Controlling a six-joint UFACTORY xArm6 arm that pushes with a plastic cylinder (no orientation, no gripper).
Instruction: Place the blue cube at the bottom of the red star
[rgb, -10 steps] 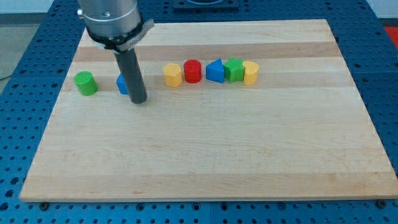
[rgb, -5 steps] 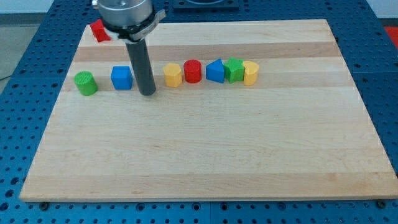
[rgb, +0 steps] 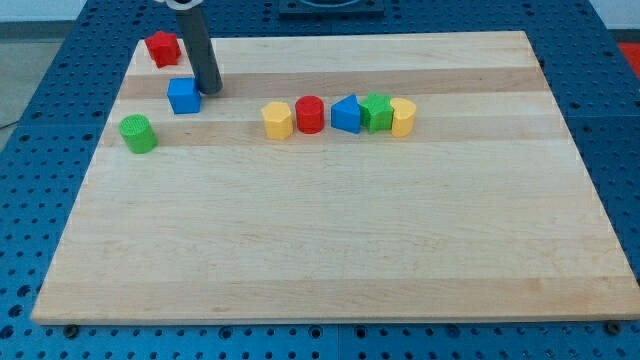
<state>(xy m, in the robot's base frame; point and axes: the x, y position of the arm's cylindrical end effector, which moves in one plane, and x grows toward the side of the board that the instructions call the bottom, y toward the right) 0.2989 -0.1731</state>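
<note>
**Rod tip beside the blue cube, red star just beyond**

There is no claw on this arm, so nothing opens, closes or grips: it ends in a plain dark rod, and my tip (rgb: 209, 88) rests on the wooden board (rgb: 330, 250) against the blue cube's right side, near its upper right corner.

The part of the board nearest the view's bottom carries no blocks. Going farther up, the green cylinder (rgb: 137, 133) stands near the board's left edge. At about the same depth a row runs across the middle: a yellow block (rgb: 278, 120), a red cylinder (rgb: 310, 114) just beside it, then a blue triangle (rgb: 346, 113), a green block (rgb: 377, 111) and another yellow block (rgb: 403, 117), these last three touching or very nearly so.

Beyond the green cylinder, up and a little to the right, sits the blue cube (rgb: 183, 95). It lies just below the red star (rgb: 162, 48) and slightly to its right, with a small gap between them. The star is the farthest block, close to the board's top left corner.
</note>
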